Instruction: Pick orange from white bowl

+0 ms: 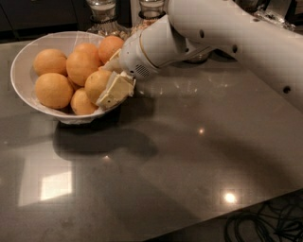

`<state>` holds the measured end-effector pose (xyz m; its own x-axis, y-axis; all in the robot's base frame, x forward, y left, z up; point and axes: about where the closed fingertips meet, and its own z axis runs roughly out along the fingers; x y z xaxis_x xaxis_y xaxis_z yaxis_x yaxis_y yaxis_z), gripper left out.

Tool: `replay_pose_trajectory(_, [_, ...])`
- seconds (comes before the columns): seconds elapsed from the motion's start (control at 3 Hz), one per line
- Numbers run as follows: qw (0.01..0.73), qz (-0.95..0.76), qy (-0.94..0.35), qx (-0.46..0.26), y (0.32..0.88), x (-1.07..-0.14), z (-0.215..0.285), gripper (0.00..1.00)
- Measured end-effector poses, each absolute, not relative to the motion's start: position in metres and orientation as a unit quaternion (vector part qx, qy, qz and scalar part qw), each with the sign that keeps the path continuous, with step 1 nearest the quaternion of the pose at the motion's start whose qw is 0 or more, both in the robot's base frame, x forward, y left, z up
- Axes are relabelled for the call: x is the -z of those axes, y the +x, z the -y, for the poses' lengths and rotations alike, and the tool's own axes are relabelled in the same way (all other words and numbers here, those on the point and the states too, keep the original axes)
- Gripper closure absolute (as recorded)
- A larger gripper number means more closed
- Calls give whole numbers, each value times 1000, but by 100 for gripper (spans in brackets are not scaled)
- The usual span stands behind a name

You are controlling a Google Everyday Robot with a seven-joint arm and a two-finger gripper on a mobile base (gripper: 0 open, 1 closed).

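I had the gripper [106, 85] at the right side of the bowl [22, 80], reaching in over the rim from the right. Its two pale fingers [116, 90] were clenched on the orange [94, 83], one pad against the fruit's lower right side and the other against its upper side. The orange sat in the bowl, low on the right near the rim, touching the other oranges [53, 90] heaped to its left and behind it. The bowl stood at the far left of the dark, glossy table [170, 160]. The white arm [236, 35] stretched from the upper right across the table. Two jars [102, 14] stood just behind the bowl, partly hidden by the arm. Cables [265, 222] lay below the table's near right edge.
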<state>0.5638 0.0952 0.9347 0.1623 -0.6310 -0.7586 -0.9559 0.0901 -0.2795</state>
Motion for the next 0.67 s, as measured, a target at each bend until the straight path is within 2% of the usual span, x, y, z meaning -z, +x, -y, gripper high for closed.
replay_pose_trajectory(0.67, [407, -584, -679, -181, 565, -970, -104, 100])
